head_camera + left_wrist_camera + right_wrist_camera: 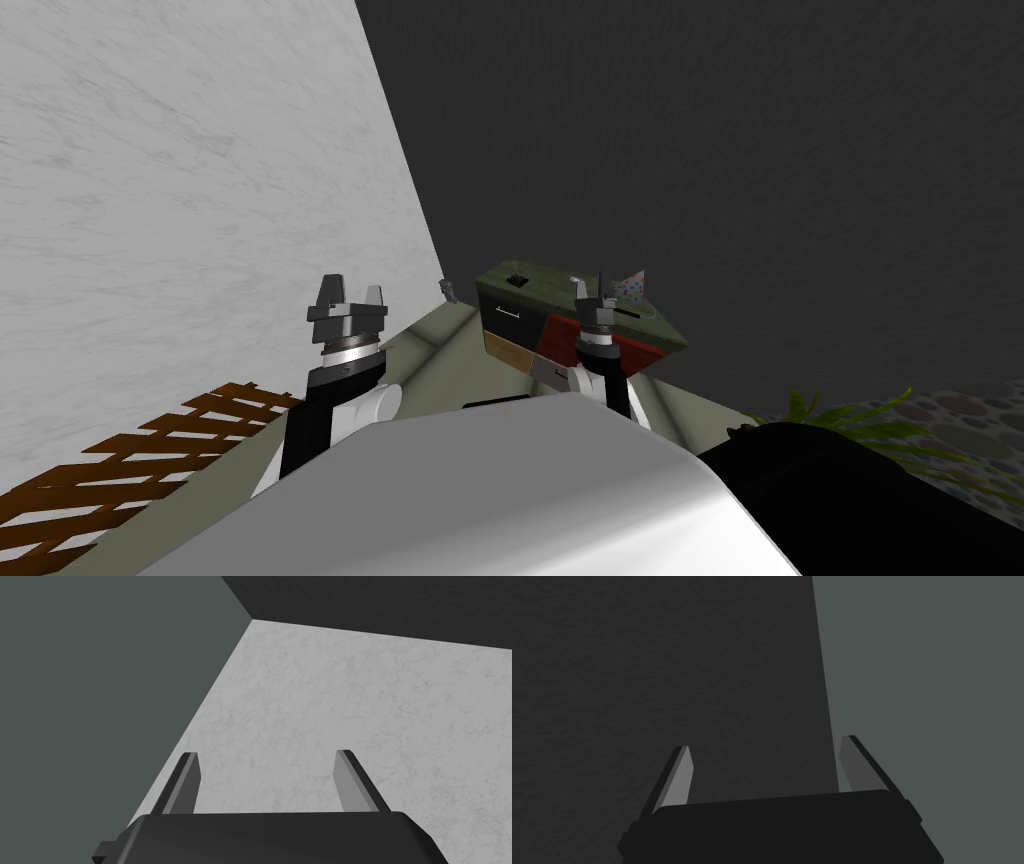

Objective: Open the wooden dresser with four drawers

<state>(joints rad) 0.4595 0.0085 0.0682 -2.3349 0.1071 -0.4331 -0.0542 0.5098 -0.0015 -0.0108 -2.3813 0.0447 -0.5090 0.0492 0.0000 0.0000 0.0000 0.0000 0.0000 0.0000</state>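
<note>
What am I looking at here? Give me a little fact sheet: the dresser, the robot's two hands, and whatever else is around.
Dresser: low, greenish top, standing against the dark wall ahead
Drawer fronts: black, red and tan; none visibly pulled out
Left gripper: open, pointing upward, holding nothing
Right gripper: open, pointing upward, holding nothing
Contact with dresser: none visible
Nearby: brown lattice on the robot's left, green plant on its right

Olive-topped dresser (520, 318), multicoloured drawers shut, against dark wall
</note>
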